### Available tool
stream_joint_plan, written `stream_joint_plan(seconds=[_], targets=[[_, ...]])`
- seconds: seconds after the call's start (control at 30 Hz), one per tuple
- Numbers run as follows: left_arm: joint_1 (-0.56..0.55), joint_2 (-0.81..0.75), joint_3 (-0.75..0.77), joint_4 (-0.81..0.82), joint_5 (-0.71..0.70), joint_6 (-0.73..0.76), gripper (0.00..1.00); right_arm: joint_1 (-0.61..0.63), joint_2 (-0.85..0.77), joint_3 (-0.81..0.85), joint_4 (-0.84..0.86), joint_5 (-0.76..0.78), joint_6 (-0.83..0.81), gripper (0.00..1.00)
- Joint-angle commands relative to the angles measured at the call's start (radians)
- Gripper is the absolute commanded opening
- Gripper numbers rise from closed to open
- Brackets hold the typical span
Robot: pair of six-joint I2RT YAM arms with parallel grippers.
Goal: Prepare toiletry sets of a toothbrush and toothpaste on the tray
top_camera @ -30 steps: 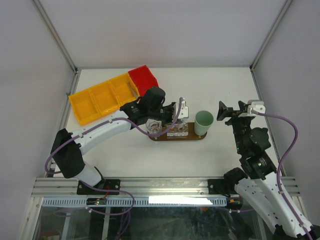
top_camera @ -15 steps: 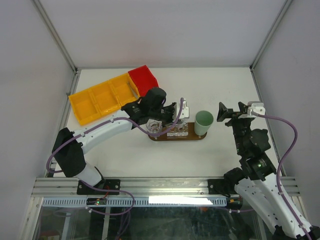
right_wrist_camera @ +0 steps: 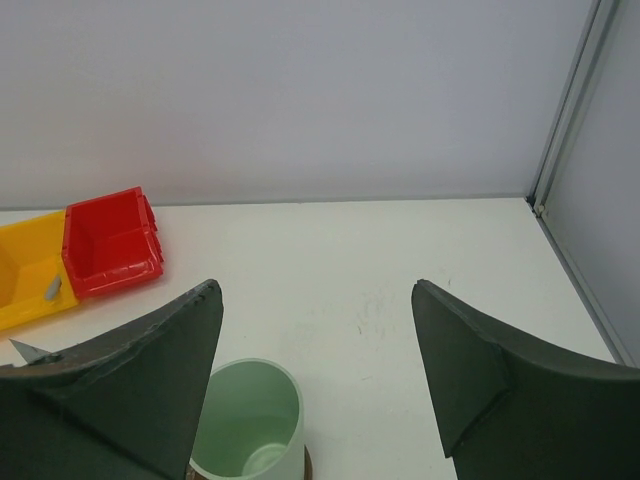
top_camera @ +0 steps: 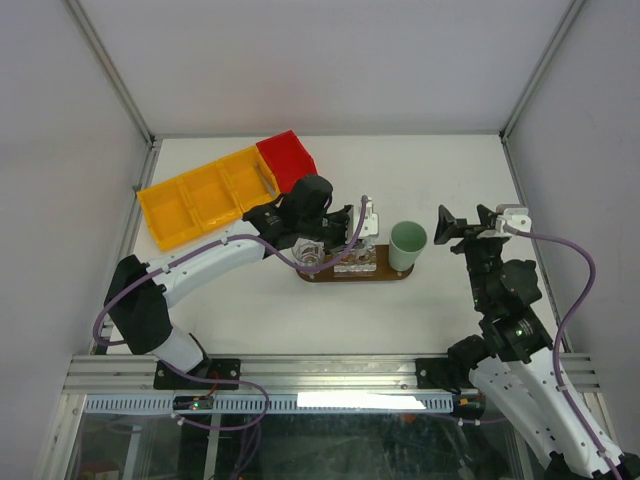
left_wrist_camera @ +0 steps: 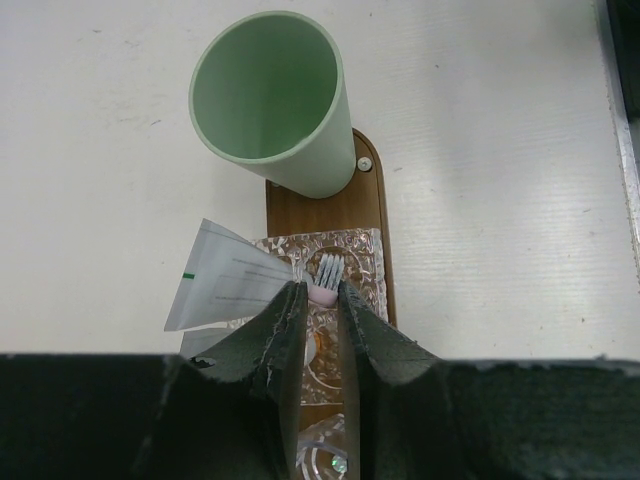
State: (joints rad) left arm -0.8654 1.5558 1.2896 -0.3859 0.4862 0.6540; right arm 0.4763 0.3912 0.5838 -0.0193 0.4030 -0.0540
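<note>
Left wrist: toothbrush (left_wrist_camera: 329, 271) head pts toward green cup (left_wrist_camera: 270, 100); left hand (left_wrist_camera: 321, 289) nearly together, grip unclear; right hand (right_wrist_camera: 315, 288) wide apart.

Pale walls (top_camera: 330, 60) are enclosing a white table (top_camera: 440, 170). Grey metal posts (top_camera: 111, 72) are running up at the back corners, and a metal rail (top_camera: 320, 370) is lying along the near edge, under soft light.

White table (top_camera: 430, 180) with dark wooden tray (left_wrist_camera: 350, 210), yellow bin (top_camera: 190, 205) and red bin (top_camera: 285, 160).
</note>
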Motion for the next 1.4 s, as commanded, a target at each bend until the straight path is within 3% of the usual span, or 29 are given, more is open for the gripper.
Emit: stream_joint_plan(seconds=[0.0, 1.37], targets=[[-0.011, -0.014, 0.013, 0.017, 0.004, 0.008, 0.21, -0.003, -0.008, 0.001, 0.046, -0.009, 0.0, 0.8], [-0.052, 0.006, 0.061, 0.013, 0.0, -0.069, 0.22, -0.003, -0.006, -0.005, 0.002, -0.073, 0.038, 0.8]])
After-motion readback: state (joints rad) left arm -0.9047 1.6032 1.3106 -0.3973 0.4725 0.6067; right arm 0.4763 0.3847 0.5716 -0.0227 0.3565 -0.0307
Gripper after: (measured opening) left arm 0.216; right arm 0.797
